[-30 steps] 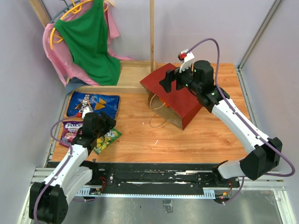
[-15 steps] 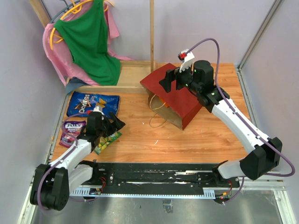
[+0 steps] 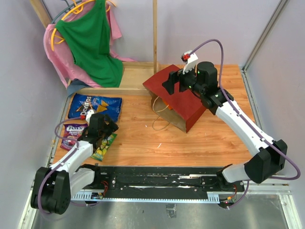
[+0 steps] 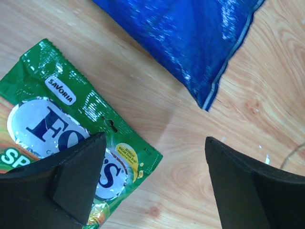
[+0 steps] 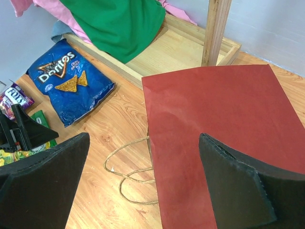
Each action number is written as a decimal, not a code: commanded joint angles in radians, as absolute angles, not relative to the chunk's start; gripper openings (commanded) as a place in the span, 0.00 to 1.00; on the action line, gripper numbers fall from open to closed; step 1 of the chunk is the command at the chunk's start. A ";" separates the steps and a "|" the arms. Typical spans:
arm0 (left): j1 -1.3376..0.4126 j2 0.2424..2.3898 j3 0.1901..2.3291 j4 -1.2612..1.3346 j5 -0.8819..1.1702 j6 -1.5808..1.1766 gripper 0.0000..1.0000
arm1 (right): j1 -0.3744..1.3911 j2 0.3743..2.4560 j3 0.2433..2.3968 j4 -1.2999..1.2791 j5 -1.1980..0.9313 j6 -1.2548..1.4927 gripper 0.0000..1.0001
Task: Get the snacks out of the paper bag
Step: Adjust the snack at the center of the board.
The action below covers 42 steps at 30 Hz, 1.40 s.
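Dark red paper bag (image 3: 181,109) with brown kraft lining lies on its side on the wooden table (image 3: 200,138), mouth facing near-left. The right gripper (image 5: 143,138) hovers above it, jaws spread wide and empty. Large blue Doritos bag (image 3: 94,106) lies flat at far left, long axis running left-right. Small purple candy packet (image 3: 71,133) sits nearer. Beside it, the left gripper (image 4: 155,138) stands spread over the green Fox's packet (image 4: 57,109), gripping nothing.

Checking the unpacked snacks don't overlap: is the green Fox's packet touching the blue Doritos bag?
Apart. In the left wrist view a strip of bare tabletop runs between the green Fox's packet and the blue Doritos bag.
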State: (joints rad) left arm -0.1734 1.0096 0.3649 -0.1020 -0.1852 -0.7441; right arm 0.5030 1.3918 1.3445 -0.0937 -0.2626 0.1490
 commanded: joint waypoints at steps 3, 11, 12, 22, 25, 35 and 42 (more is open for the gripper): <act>-0.169 1.024 0.388 -0.136 -0.403 -0.742 0.90 | 0.515 1.395 1.347 -0.061 -0.273 0.151 0.98; -0.169 1.116 0.463 -0.096 -0.390 -0.662 0.90 | 0.515 1.393 1.347 -0.066 -0.268 0.144 0.99; -0.169 1.108 0.471 -0.093 -0.360 -0.646 0.90 | 0.515 1.392 1.347 -0.067 -0.265 0.143 0.99; -0.169 0.859 0.483 -0.222 -0.354 -0.639 0.88 | 0.515 1.401 1.350 -0.062 -0.273 0.147 0.99; -0.169 0.788 0.466 -0.325 -0.473 -0.711 0.88 | 0.515 1.402 1.348 -0.060 -0.278 0.151 0.99; -0.169 0.835 0.396 -0.394 -0.403 -1.030 0.87 | 0.515 1.389 1.344 -0.057 -0.284 0.158 0.99; -0.168 0.981 0.392 -0.359 -0.413 -1.051 0.87 | 0.514 1.387 1.342 -0.058 -0.276 0.152 0.99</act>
